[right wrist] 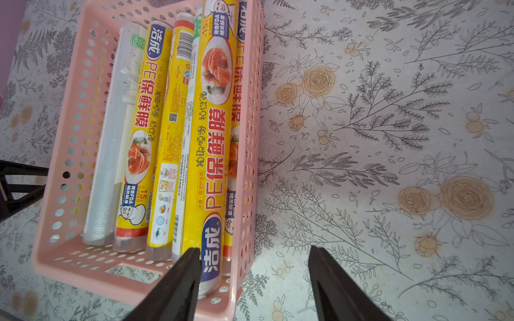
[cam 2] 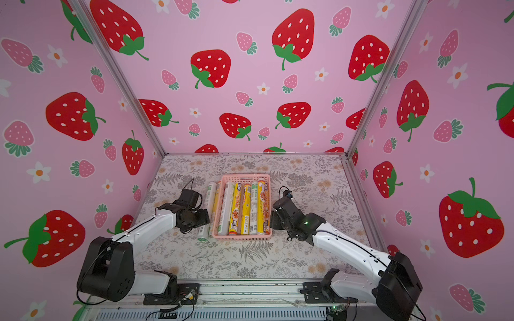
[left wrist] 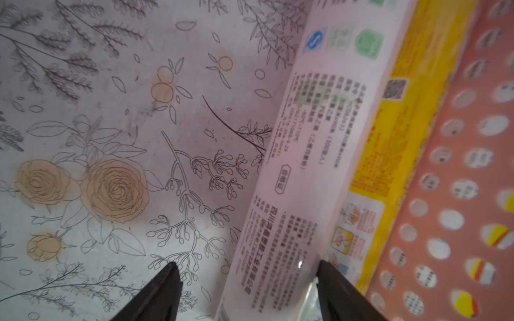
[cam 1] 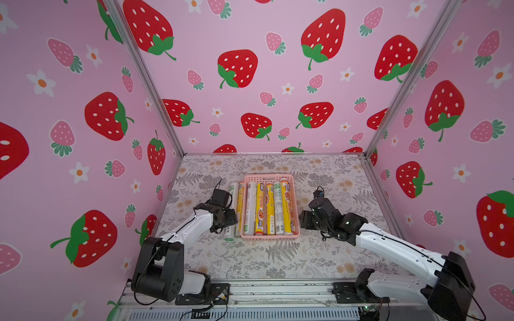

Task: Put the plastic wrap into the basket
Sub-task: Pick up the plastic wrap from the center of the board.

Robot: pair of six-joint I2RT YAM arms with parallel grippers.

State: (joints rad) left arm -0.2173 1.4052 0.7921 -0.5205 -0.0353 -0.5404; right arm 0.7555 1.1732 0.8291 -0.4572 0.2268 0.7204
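In both top views the basket [cam 1: 269, 237] [cam 2: 241, 237] stands in the middle of the desk [cam 1: 250, 264], with its long side running from 12 to 6 o'clock. Of the plastic wrap [cam 1: 260, 208] I can count seven rolls here. Five are inside the basket, two white-silver and three yellow, side by side, each with its long axis from 12 to 6 o'clock. The yellow one at the 3 o'clock side is a little tilted. Two lie on the desk at the 9 o'clock side of the basket, parallel to it: the outer yellow roll [cam 1: 241, 197] just beside the wall, and the outer white roll [cam 1: 233, 191] beside that one. In the left wrist view the left claw [left wrist: 247, 262] is open and stands astride the outer white roll [left wrist: 292, 166]. One finger is at its edge and the other is apart from it, so it grips nothing. The outer yellow roll [left wrist: 403, 125] lies between this roll and the basket [left wrist: 452, 171]. In the right wrist view the right claw [right wrist: 254, 248] is open and empty, with one finger over the near end of the basket [right wrist: 46, 251] and the other over bare desk. Here a sixth roll shows inside, the wall-side roll [right wrist: 236, 83], which is yellow and partly covered.
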